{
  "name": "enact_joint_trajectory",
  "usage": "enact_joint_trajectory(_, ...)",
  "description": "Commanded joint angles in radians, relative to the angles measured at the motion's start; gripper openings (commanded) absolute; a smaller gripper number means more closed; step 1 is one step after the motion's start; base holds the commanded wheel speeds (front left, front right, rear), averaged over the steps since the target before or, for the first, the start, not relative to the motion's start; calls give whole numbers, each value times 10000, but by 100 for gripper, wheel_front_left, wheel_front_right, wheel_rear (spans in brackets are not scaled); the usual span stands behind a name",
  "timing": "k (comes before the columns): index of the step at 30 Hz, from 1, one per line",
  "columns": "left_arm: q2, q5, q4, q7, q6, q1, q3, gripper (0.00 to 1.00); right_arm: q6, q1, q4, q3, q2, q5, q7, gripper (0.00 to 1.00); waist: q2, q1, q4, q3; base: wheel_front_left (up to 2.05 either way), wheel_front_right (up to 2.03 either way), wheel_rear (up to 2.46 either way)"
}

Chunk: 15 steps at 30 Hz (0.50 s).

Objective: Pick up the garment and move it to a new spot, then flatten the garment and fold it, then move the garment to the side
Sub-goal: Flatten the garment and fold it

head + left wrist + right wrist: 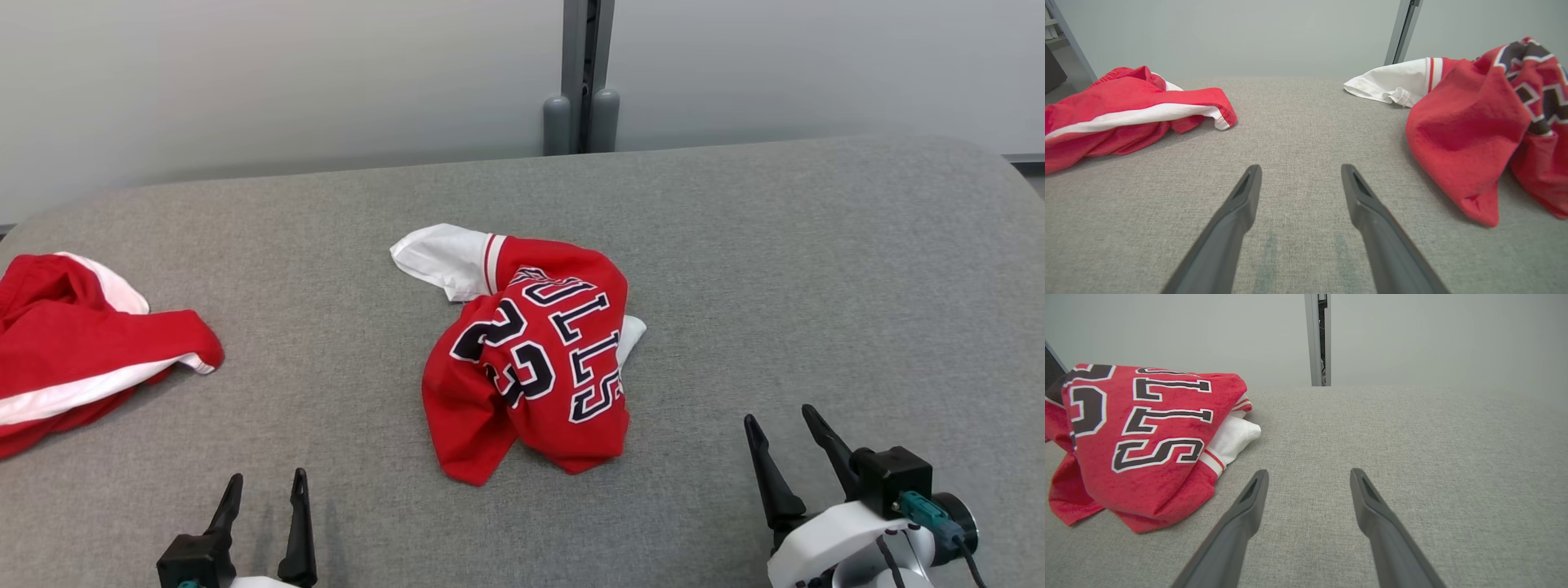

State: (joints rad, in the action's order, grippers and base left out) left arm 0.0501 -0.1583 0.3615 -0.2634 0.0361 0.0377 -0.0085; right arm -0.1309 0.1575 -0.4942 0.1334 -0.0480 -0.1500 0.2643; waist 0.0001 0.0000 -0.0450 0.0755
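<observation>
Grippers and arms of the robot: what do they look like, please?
The left gripper and right gripper each have two long, dark grey fingers tapering to points, on a black block. The right one also shows a rounded white shell, a teal plug and a thin black cable.

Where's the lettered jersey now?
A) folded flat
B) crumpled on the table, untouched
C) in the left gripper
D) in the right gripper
B: the jersey lies bunched on the table, and the left gripper and right gripper stand open, apart from it.
</observation>
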Motion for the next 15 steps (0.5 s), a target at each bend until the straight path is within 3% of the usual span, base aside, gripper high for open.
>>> enact_joint_trajectory(1,29,62,-67,-20,-62,-93,34,100,3,99,21,-15,-55,-47,0,100,-1,0,73,84,0,0,0)
enact_joint_trajectory(15,32,-305,-127,-21,-73,-796,-1058,100,3,1725,-758,-43,-90,-285,0,100,-1,0,1619,1222,0,0,0)
